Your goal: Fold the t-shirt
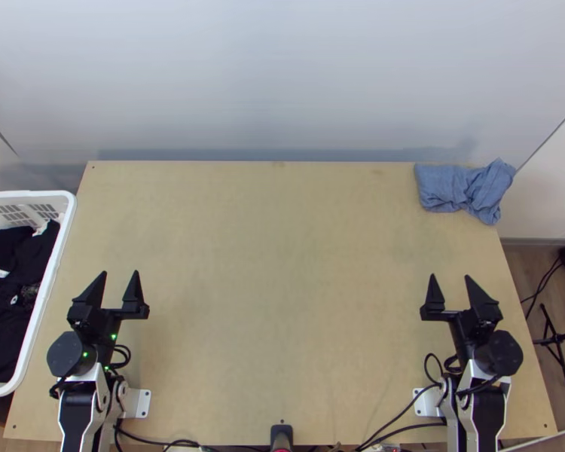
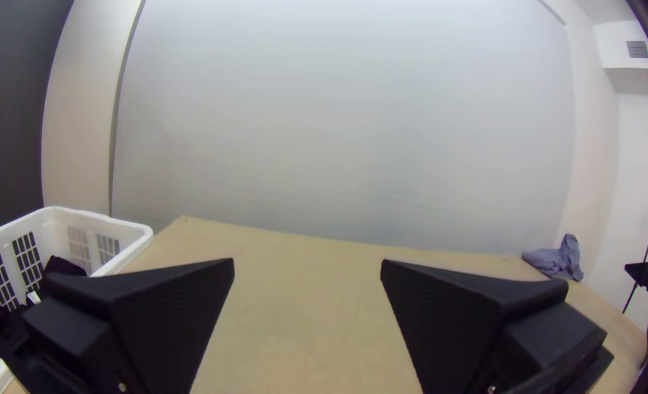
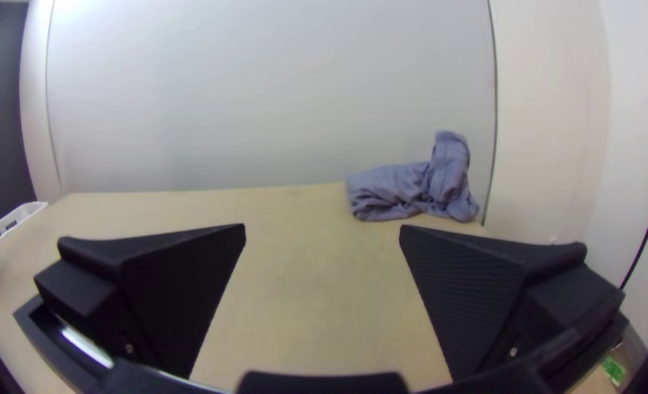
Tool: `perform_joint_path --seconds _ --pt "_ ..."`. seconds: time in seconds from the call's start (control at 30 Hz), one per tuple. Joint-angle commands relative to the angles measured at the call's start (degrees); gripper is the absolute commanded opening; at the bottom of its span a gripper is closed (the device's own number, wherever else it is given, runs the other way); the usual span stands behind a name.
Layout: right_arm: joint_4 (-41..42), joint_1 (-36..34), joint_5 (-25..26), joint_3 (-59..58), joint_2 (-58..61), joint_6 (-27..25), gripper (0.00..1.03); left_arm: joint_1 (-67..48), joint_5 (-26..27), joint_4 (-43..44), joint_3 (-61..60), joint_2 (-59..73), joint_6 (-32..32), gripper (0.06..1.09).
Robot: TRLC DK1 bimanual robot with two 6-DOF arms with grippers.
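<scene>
Shirt (image 1: pixel 463 188) (kinda bunched, lol) sits on the table's (image 1: pixel 282 301) far right corner. Right gripper (image 1: pixel 450 276) is spread wide over its near right side, left gripper (image 1: pixel 120 272) likewise near left. Basket (image 1: pixel 26 195) is beside its left edge.

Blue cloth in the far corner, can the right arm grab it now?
Probably yes. The right gripper is open on the same side as the blue cloth, with just bare table between them, though it may be a long stretch.
</scene>
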Motion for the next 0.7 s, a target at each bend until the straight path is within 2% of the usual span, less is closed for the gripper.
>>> perform_joint_path --seconds 0.0,0.1,0.23,0.33,0.47,0.67 --pt "5.5 1.1 0.3 0.8 0.1 2.3 0.98 2.1 -0.7 -1.2 3.9 0.8 -1.1 1.03" --pt "5.5 3.7 1.9 3.6 2.1 1.2 0.98 1.4 -0.7 -2.9 10.8 10.1 -1.2 1.03" --pt "5.0 3.7 2.1 12.9 12.8 -0.8 0.98 4.0 -0.7 -8.8 23.9 24.8 -0.2 1.03" --pt "4.5 4.9 2.7 22.1 21.5 -0.7 0.98 3.6 -0.7 -12.3 31.0 29.5 2.1 1.04" --pt "-0.3 10.7 6.6 36.3 33.8 -0.6 0.98 2.0 -0.7 -20.3 40.3 36.5 3.0 1.04" --pt "-6.2 14.1 8.1 51.5 47.5 -0.8 0.98 0.9 -0.7 -23.0 46.7 41.0 6.9 1.03"
